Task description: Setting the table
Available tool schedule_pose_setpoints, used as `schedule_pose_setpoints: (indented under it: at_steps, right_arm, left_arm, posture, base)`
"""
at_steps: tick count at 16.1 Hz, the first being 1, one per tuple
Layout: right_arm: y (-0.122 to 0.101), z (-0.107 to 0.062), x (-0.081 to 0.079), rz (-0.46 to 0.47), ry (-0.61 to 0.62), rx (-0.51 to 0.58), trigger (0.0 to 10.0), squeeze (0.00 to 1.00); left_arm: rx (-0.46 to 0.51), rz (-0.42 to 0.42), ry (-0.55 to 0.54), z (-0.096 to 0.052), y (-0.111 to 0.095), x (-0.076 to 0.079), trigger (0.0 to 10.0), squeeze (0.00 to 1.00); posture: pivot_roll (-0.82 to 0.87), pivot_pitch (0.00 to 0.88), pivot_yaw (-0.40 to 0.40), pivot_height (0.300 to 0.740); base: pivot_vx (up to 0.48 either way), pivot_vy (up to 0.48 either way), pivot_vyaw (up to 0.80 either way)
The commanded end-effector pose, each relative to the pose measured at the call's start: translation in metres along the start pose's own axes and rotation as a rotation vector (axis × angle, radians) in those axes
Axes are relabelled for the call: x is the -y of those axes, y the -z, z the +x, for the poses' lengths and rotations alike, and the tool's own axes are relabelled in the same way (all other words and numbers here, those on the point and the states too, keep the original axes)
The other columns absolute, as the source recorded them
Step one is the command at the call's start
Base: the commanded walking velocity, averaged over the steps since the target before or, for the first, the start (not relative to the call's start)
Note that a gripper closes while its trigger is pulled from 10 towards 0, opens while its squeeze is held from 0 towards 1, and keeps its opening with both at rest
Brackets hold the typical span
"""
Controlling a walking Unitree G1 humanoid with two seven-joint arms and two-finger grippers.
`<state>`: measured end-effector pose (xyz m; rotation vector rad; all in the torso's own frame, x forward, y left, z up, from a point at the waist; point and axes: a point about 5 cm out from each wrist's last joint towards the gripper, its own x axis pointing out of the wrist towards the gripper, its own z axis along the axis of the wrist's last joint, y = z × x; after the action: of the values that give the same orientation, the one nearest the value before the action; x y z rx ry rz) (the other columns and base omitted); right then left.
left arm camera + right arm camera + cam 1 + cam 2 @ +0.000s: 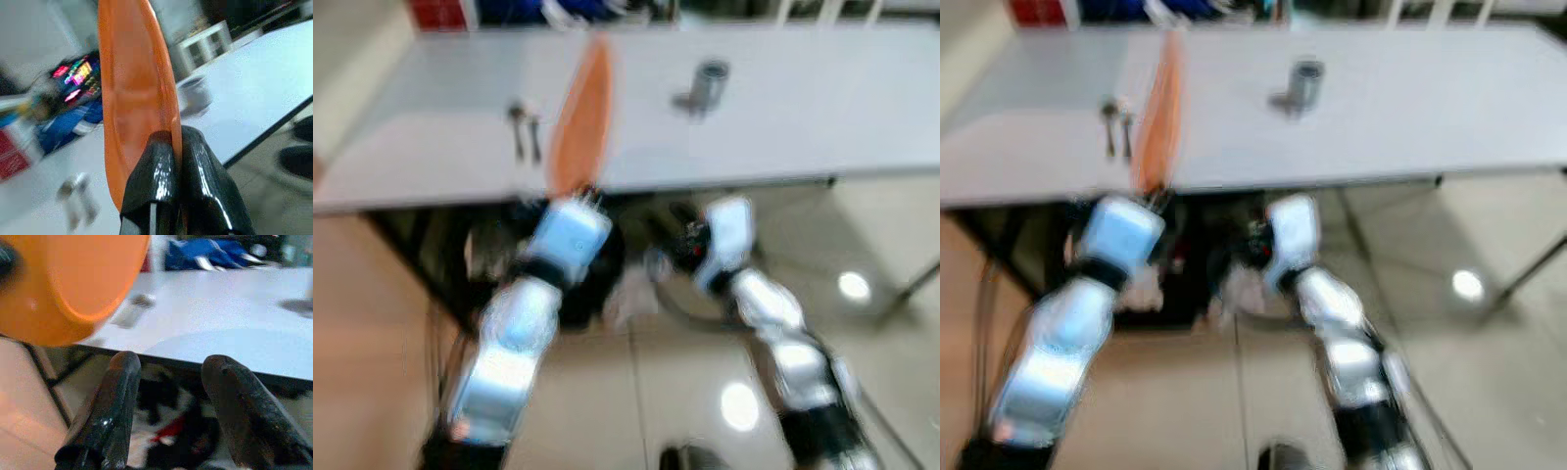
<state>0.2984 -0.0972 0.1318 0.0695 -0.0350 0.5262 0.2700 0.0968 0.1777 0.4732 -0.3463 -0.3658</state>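
One orange plate (pixel 581 122) is held on edge by the left gripper (pixel 173 147), whose two black fingers (pixel 151 181) are clenched on the plate's rim; in the left wrist view the rim runs straight up from between the fingers. From the head views the plate rises above the near edge of the white table (pixel 803 108), toward the table's left half, with its lower rim at the gripper just off that edge. The left arm (pixel 524 313) reaches up to it from below the near edge. On the table itself there is one grey metal cup (pixel 709 84), standing upright near the middle and closer to the far edge, with its shadow beside it on the left. Two pieces of cutlery (pixel 525 129) lie side by side left of the plate, between the near and far edges; the blur hides whether they are spoons or forks. The right gripper (pixel 171 396) hangs released below the near edge, its two fingers (pixel 110 406) well apart and holding nothing, with the table's underside and dark clutter on the floor ahead of it. The right arm (pixel 773 323) is bent low in front of the table, over the glossy tiled floor (pixel 705 392). Beyond the far edge a blue heap (pixel 73 117) and a red box (pixel 438 12) can be made out, both blurred.
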Motion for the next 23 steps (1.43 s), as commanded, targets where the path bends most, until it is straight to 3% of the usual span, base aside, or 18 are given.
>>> schedule_pose_setpoints:
  at_steps: [1, 2, 3, 4, 8, 13, 16, 18, 20, 21, 22, 23]
  right_arm:
    - [-0.012, 0.005, -0.009, 0.008, -0.037, 0.049, 10.0, 0.00]
    - [-0.012, 0.005, -0.009, 0.008, -0.037, 0.051, 10.0, 0.00]
    - [-0.013, 0.005, -0.007, -0.005, -0.018, 0.048, 10.0, 0.00]
    - [-0.012, 0.005, -0.005, -0.012, 0.001, 0.040, 10.0, 0.00]
    - [-0.009, 0.001, 0.005, -0.035, 0.064, 0.001, 10.0, 0.00]
    - [-0.007, -0.005, -0.008, -0.018, 0.048, -0.009, 10.0, 0.00]
    - [-0.005, -0.016, -0.012, -0.010, 0.056, -0.030, 10.0, 0.00]
    - [-0.005, -0.024, -0.011, -0.013, 0.072, -0.042, 10.0, 0.00]
    - [-0.007, -0.027, -0.010, -0.008, 0.085, -0.039, 10.0, 0.00]
    - [-0.013, -0.027, -0.010, 0.006, 0.083, -0.014, 10.0, 0.00]
    - [-0.015, -0.027, -0.011, 0.006, 0.075, -0.006, 10.0, 0.00]
    - [-0.021, -0.024, -0.015, 0.003, 0.042, 0.016, 10.0, 0.00]
  left_arm:
    - [0.093, 0.120, -0.002, 0.006, -0.021, -0.014, 10.0, 0.00]
    - [0.106, 0.154, 0.012, 0.008, -0.024, -0.014, 10.0, 0.00]
    - [0.119, 0.279, 0.071, 0.016, -0.026, -0.013, 10.0, 0.00]
    - [0.100, 0.329, 0.111, 0.019, -0.021, -0.012, 10.0, 0.00]
    - [-0.046, 0.660, 0.359, 0.026, 0.024, -0.003, 10.0, 0.00]
    - [-0.076, 0.853, 0.405, 0.050, 0.041, -0.021, 10.0, 0.00]
    - [-0.087, 0.908, 0.363, 0.068, 0.044, -0.032, 10.0, 0.00]
    - [-0.051, 0.861, 0.325, 0.078, 0.037, -0.033, 10.0, 0.00]
    - [0.029, 0.698, 0.216, 0.084, 0.017, -0.038, 10.0, 0.00]
    - [0.128, 0.439, 0.075, 0.083, -0.011, -0.046, 10.0, 0.00]
    - [0.158, 0.364, 0.043, 0.081, -0.018, -0.048, 10.0, 0.00]
    - [0.219, 0.200, -0.041, 0.071, -0.033, -0.052, 10.0, 0.00]
  posture:
    - [-0.10, 0.085, 0.014, 0.740]
    - [-0.10, 0.085, 0.015, 0.740]
    - [-0.11, 0.089, 0.016, 0.740]
    - [-0.10, 0.091, 0.016, 0.740]
    - [-0.11, 0.109, 0.025, 0.740]
    - [-0.11, 0.150, 0.051, 0.740]
    - [-0.13, 0.193, 0.067, 0.740]
    - [-0.15, 0.215, 0.079, 0.740]
    - [-0.16, 0.218, 0.086, 0.740]
    - [-0.16, 0.217, 0.085, 0.740]
    - [-0.16, 0.218, 0.083, 0.740]
    - [-0.15, 0.210, 0.073, 0.740]
  base:
    - [0.472, 0.000, 0.00]
    - [0.472, 0.000, 0.00]
    - [0.472, 0.000, 0.00]
    - [0.469, 0.000, 0.00]
    - [0.114, 0.000, 0.00]
    - [0.000, 0.000, 0.00]
    - [0.000, 0.000, 0.00]
    - [0.000, 0.000, 0.00]
    - [0.300, 0.000, 0.00]
    - [0.480, 0.000, 0.00]
    - [0.480, 0.000, 0.00]
    - [0.480, 0.000, 0.00]
